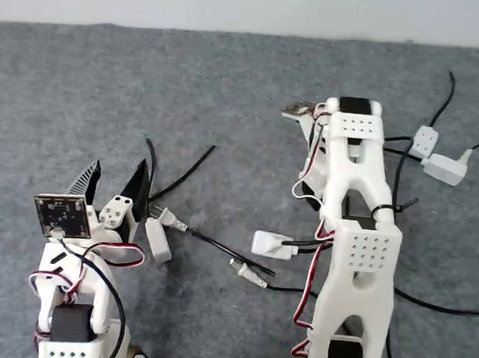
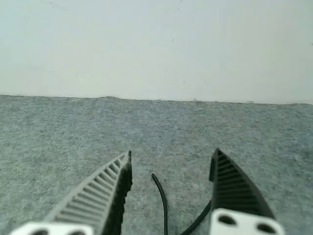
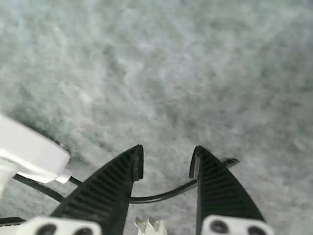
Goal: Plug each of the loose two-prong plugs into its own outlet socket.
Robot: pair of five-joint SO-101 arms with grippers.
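My left gripper (image 1: 123, 166) (image 2: 172, 154) stands open over the grey carpet at the lower left, with nothing between its fingers. A black cable end (image 2: 161, 200) lies below the gap. Just right of it lie a small plug (image 1: 170, 217) on a black cable and a white socket piece (image 1: 158, 241). Another white socket block (image 1: 272, 244) and a loose plug (image 1: 249, 273) lie mid-table, beside the right arm (image 1: 352, 221). My right gripper (image 3: 166, 157) is open close above the carpet. Under it run a black cable (image 3: 166, 196), two plug prongs (image 3: 149, 225) and a white block (image 3: 29, 152).
Two more white socket pieces (image 1: 425, 140) (image 1: 446, 168) with black cables lie at the right rear. Loose black cables cross the carpet around the right arm's base. A pale wall (image 2: 156, 44) bounds the far side.
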